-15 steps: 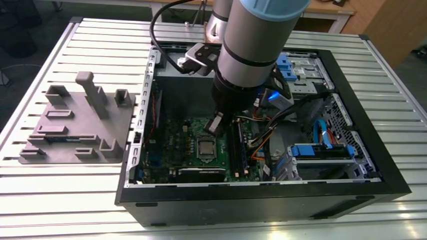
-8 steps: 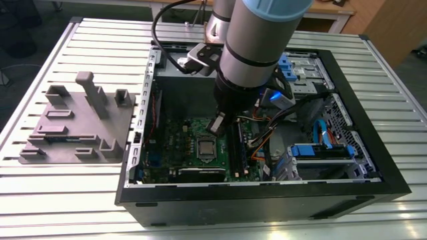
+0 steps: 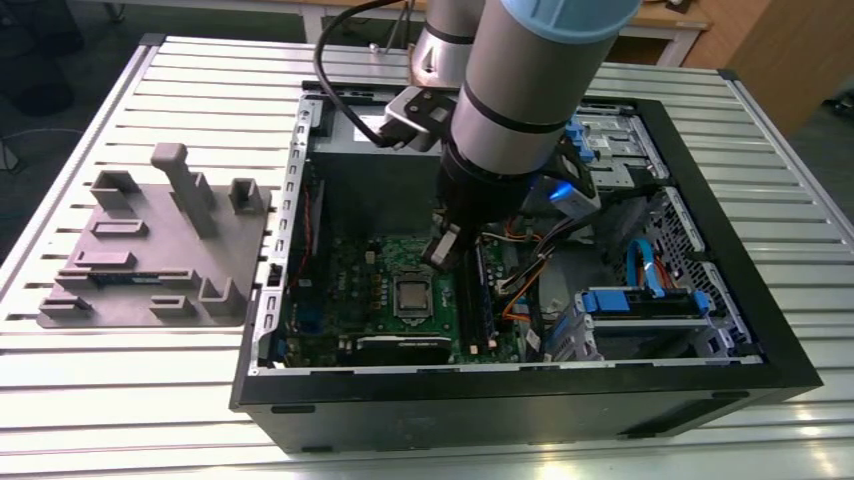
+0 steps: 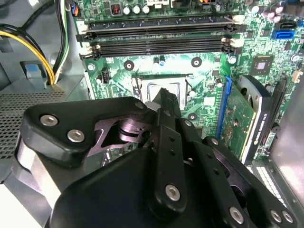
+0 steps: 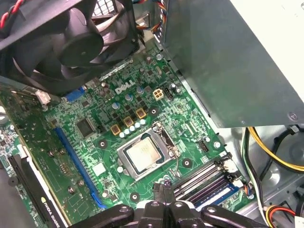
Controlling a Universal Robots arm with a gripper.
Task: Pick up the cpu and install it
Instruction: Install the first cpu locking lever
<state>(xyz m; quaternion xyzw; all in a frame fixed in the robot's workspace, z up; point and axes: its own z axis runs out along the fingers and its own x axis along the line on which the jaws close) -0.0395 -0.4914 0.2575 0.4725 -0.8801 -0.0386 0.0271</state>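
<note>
The cpu (image 5: 143,156), a small silver-grey square, lies flat in the socket on the green motherboard, ringed by the metal socket frame. In the exterior view the cpu (image 3: 414,293) sits low in the open computer case. My gripper (image 3: 445,250) hangs just above the board, a little up and to the right of the chip in that view. Its fingers are shut together with nothing between them. In the first wrist view the gripper (image 5: 164,186) stands between the socket and the memory slots. In the second wrist view the gripper (image 4: 161,99) covers part of the cpu (image 4: 164,87).
A big grey power supply box (image 5: 237,61) and a black fan (image 5: 71,42) crowd the board. Memory slots (image 5: 204,178), yellow cables (image 5: 273,156) and an upright card (image 4: 247,123) flank the socket. The case wall (image 3: 534,400) rings it all. A grey parts fixture (image 3: 147,250) lies at the exterior view's left.
</note>
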